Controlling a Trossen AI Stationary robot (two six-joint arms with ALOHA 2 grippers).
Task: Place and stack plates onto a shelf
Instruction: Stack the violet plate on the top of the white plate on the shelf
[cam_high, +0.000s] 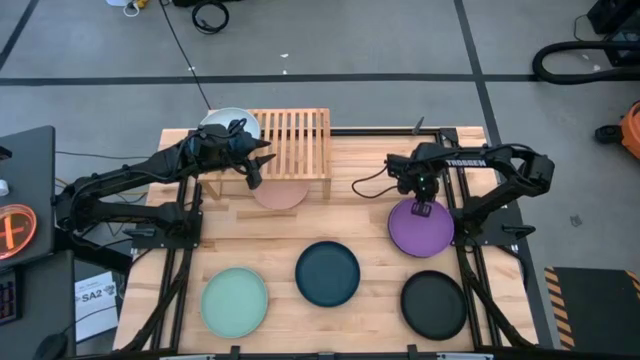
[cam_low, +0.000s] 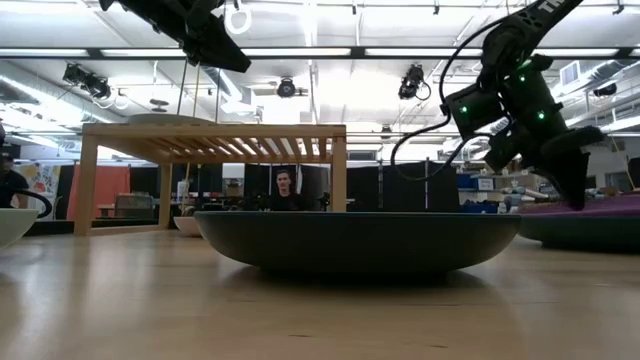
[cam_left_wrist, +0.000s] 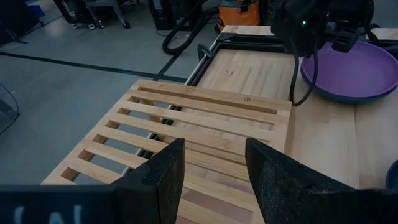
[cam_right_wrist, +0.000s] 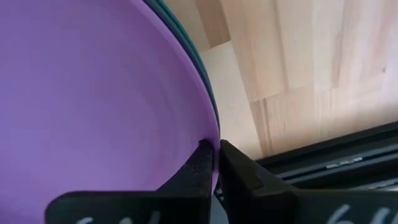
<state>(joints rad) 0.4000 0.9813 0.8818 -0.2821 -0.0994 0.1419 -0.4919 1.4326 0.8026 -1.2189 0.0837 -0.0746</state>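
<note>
I have the right gripper (cam_high: 422, 208) down on the far rim of the purple plate (cam_high: 420, 228), and in the right wrist view its two fingers (cam_right_wrist: 200, 163) are pinched narrow on that rim, one on the inside of the plate and one outside. A thin dark teal edge (cam_right_wrist: 198, 56) shows just under the purple rim there, so the purple plate sits on another plate. From that gripper, the black plate (cam_high: 434, 304) lies toward the near edge of the table, just beyond the purple one, and the dark teal plate (cam_high: 327, 272) is nearer the table's middle. The mint green plate (cam_high: 235, 300) is farthest from it, at the near left. My left gripper (cam_high: 254, 172) hovers above the left end of the shelf (cam_high: 290, 140) with its fingers (cam_left_wrist: 163, 174) held part open and nothing between them; the slatted top lies directly below and ahead of them. A pale plate (cam_high: 228, 122) rests on the far left corner of the shelf, just behind this gripper. A pink plate (cam_high: 281, 193) lies on the table under the shelf's near edge, partly hidden by it. In the low view a person (cam_low: 287, 190) sits in the room behind the shelf.
</note>
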